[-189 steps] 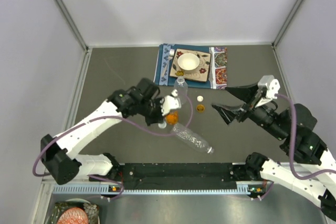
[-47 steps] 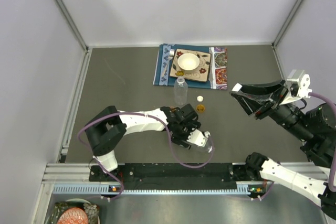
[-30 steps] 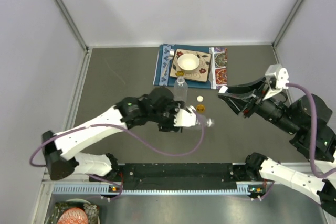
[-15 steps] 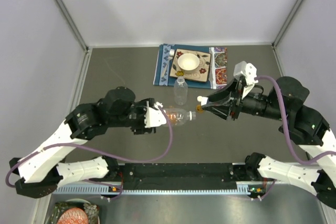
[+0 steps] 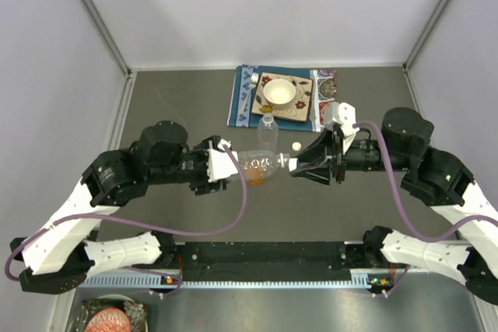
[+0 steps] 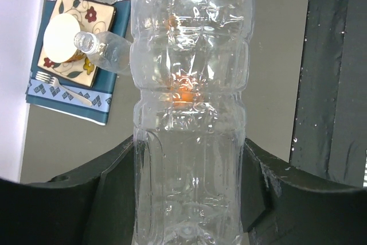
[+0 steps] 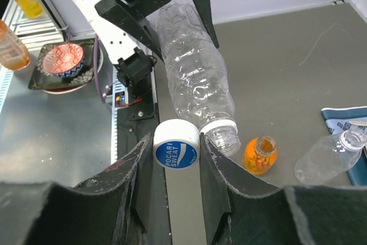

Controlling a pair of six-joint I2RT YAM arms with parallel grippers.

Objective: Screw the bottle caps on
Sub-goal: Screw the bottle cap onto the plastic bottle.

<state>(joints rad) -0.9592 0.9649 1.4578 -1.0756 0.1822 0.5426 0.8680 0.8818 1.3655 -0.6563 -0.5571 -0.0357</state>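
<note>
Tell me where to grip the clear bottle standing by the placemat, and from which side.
Grip the standing bottle around its clear body, probably coming in level from the left side. It stands upright, its open neck must stay free for capping, and the placemat lies right behind it.

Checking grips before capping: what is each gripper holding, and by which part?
Left gripper clamps the clear bottle around its ribbed body; right gripper pinches the blue-and-white cap by its sides.

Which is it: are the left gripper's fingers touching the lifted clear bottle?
Touching. Left wrist view shows both fingers flush against the clear bottle's sides.
</note>
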